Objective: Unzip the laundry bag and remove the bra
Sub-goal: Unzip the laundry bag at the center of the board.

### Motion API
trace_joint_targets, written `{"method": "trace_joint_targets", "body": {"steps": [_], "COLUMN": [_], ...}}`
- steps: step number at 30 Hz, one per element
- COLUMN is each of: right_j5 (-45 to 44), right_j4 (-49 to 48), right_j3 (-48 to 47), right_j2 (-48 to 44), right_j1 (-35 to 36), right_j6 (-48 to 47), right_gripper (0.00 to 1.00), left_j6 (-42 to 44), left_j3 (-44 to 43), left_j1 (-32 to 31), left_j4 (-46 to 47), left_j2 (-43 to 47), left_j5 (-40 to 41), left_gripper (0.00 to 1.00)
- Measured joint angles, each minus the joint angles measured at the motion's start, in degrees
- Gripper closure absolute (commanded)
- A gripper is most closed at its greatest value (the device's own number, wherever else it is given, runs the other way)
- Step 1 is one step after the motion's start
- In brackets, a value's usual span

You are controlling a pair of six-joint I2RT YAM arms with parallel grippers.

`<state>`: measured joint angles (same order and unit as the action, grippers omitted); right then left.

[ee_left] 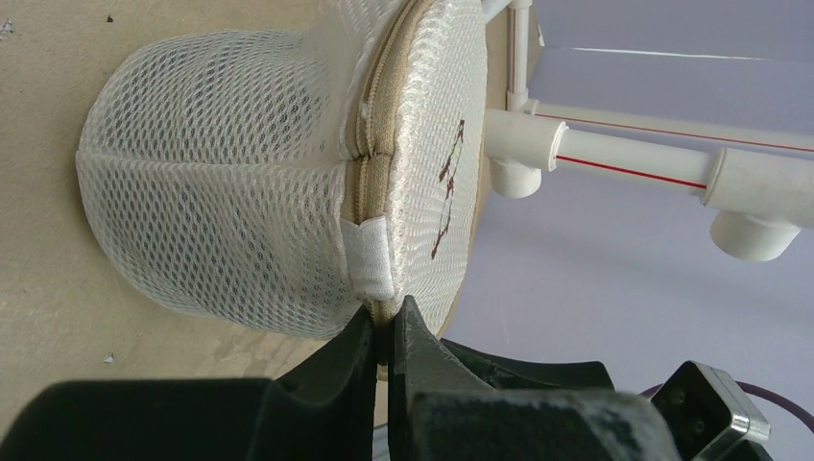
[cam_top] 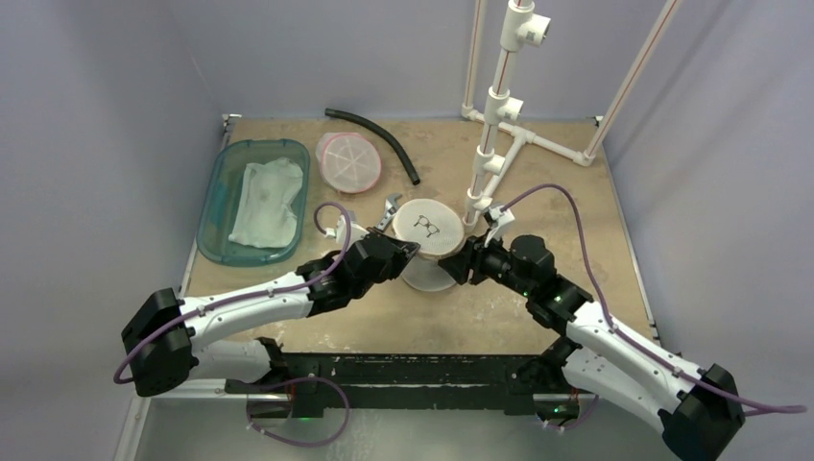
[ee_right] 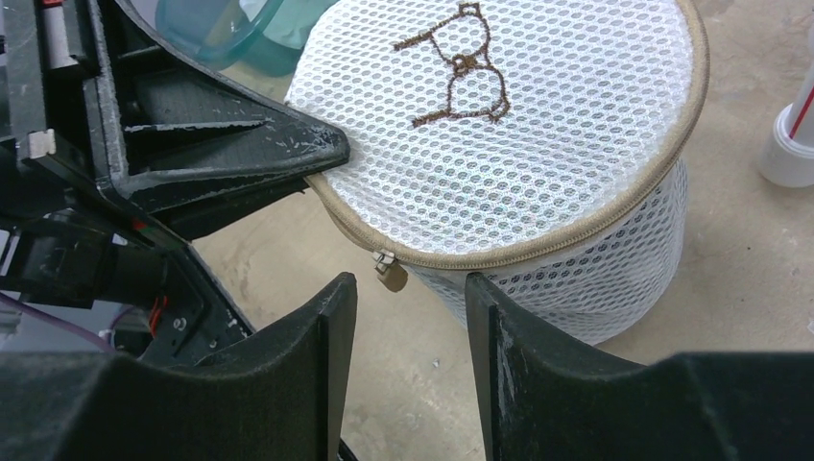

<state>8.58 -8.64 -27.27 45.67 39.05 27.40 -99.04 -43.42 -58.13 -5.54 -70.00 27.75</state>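
The laundry bag [cam_top: 429,229] is a white mesh drum with a beige zipper round its lid and a brown stitched emblem on top. It stands upright mid-table. My left gripper [cam_top: 415,254] is shut on the bag's zippered rim at its left side; in the left wrist view the left gripper [ee_left: 389,317] pinches the beige seam just under a white fabric tab [ee_left: 370,257]. My right gripper [ee_right: 411,283] is open. The metal zipper pull [ee_right: 389,272] hangs just ahead of its fingertips, untouched. The bra is hidden.
A teal tray [cam_top: 216,206] holding a white cloth [cam_top: 267,200] lies at the left. A pink-rimmed round container [cam_top: 348,161] and a black hose [cam_top: 376,134] sit behind the bag. A white PVC pipe frame [cam_top: 494,125] stands close behind on the right.
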Motion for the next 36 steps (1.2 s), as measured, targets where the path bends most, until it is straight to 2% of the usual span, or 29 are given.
{"method": "trace_joint_targets", "body": {"steps": [6,14,26,33,36], "right_j5": [0.0,-0.4,-4.2,-4.9,-4.9], "right_j4": [-0.7,-1.2,-2.0,-2.1,-2.1], "right_j3": [-0.1,-0.9,-1.1,-1.1,-1.1], "right_j2": [1.3,4.3,5.0,5.0,5.3], "right_j1": [0.9,3.2,4.6,4.6,4.7], "right_j6": [0.0,0.0,0.9,1.1,1.1], "right_gripper": [0.52,0.61,0.81,0.99,1.00], "left_j6": [0.0,-0.4,-0.4,-0.4,-0.4], "left_j3": [0.0,-0.5,-0.5,-0.5,-0.5], "left_j1": [0.0,0.0,0.0,0.0,0.0], "left_j4": [-0.1,-0.2,-0.2,-0.2,-0.2], "left_j2": [0.0,-0.3,-0.3,-0.3,-0.3], "left_j5": [0.1,0.1,0.1,0.1,0.1], "left_gripper": [1.00,1.00,1.00,1.00,1.00]}}
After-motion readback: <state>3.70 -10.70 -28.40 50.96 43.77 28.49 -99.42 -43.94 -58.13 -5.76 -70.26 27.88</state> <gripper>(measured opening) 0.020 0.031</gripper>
